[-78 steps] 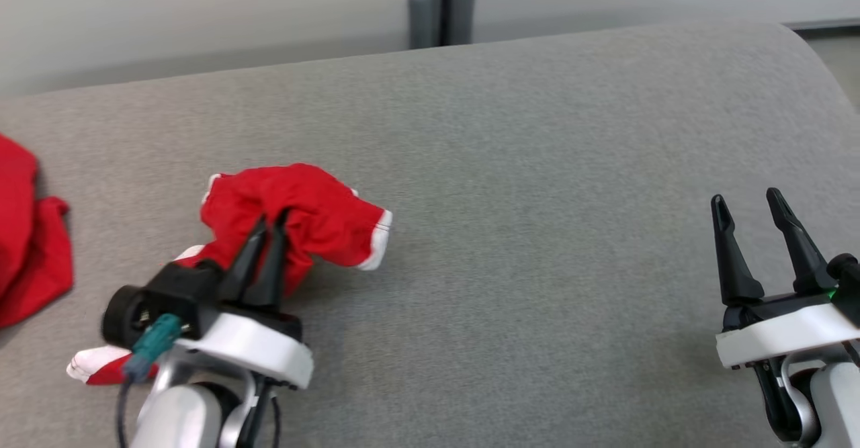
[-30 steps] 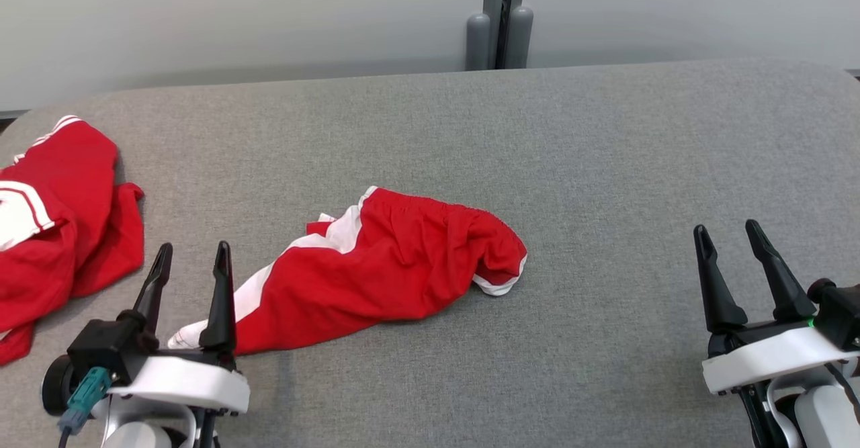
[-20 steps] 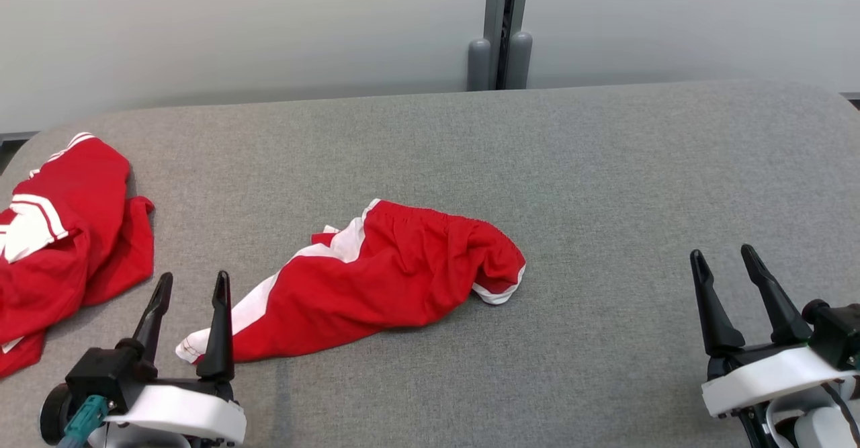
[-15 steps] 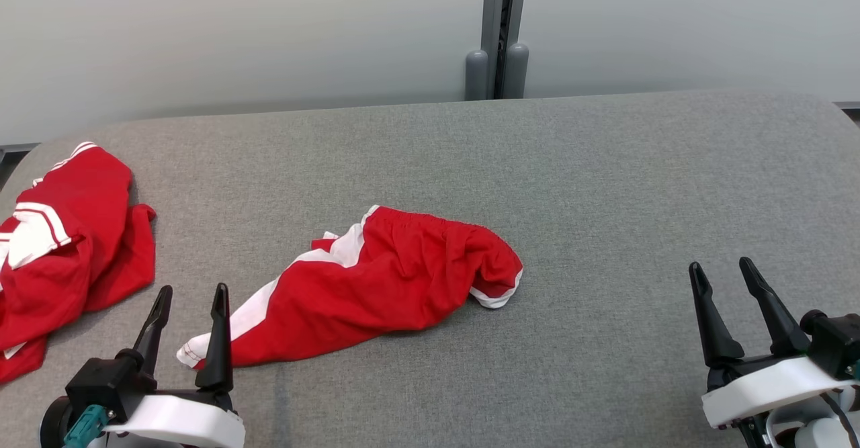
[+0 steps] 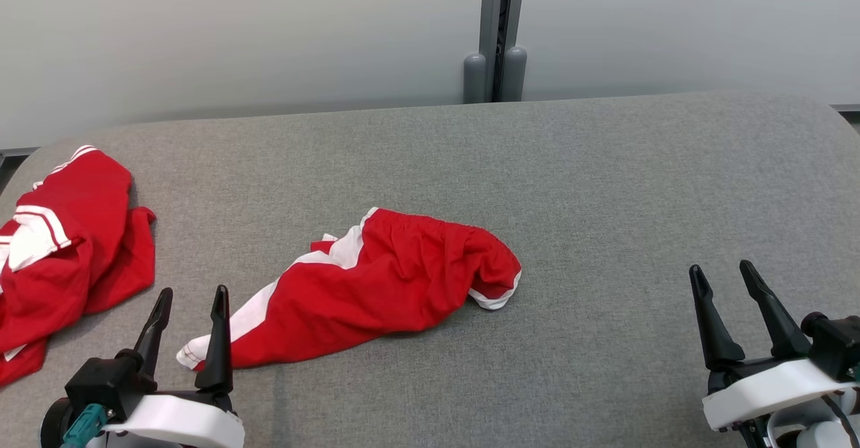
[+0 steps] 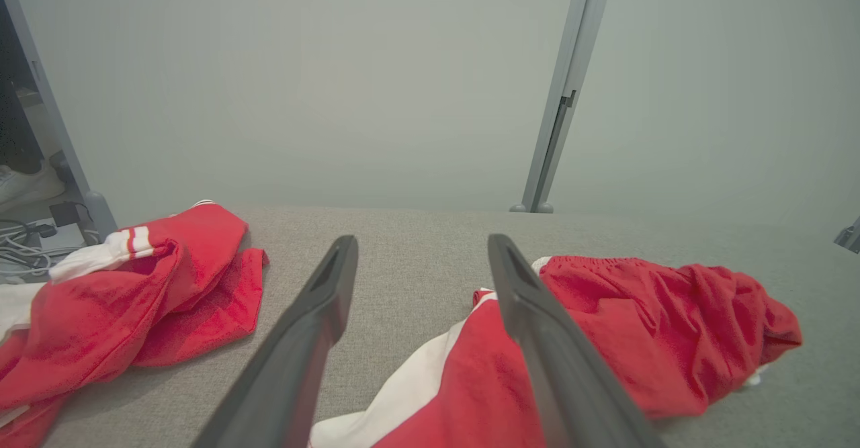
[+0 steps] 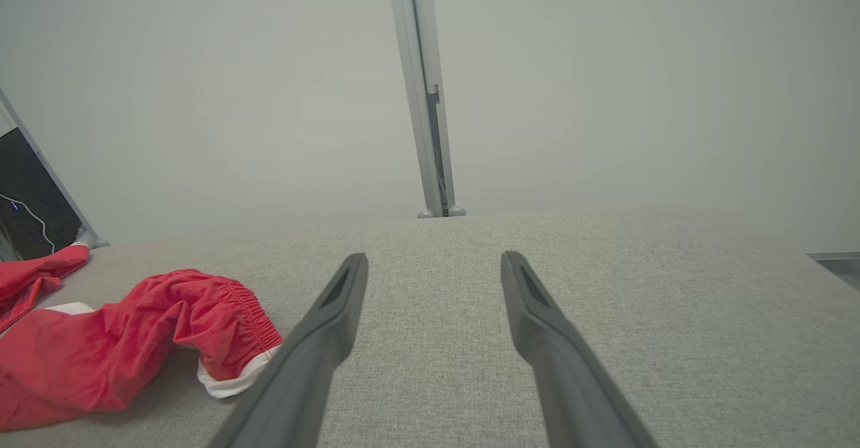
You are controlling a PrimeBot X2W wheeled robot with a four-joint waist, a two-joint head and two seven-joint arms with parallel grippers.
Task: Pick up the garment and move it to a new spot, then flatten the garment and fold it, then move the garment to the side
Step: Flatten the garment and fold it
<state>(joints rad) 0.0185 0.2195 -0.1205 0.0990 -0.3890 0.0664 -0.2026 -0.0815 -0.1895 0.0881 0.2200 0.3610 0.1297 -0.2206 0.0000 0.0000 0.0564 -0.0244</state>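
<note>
The garment was a pair of red shorts with a white side stripe and white hem trim. It lay loose and rumpled near the middle of the surface. Its white-striped end pointed toward the left gripper, and its gathered waistband and one curled leg opening lay to the right. In the left wrist view the garment sat just beside the right finger of the left gripper, but I could not tell if they touched. In the right wrist view it lay well left of the right gripper. Both grippers had their fingers spread with nothing between them. The right gripper hovered far from the cloth.

A few seconds before, the left gripper had been pinched on the garment, which was bunched in a ball. By now it had let go, and the garment was stretched out on the surface. Over the last half second the garment kept its place.

At the far left lay other red clothes with white stripes. The surface was grey woven fabric with rounded corners. Behind it stood a pale wall and a grey post.
</note>
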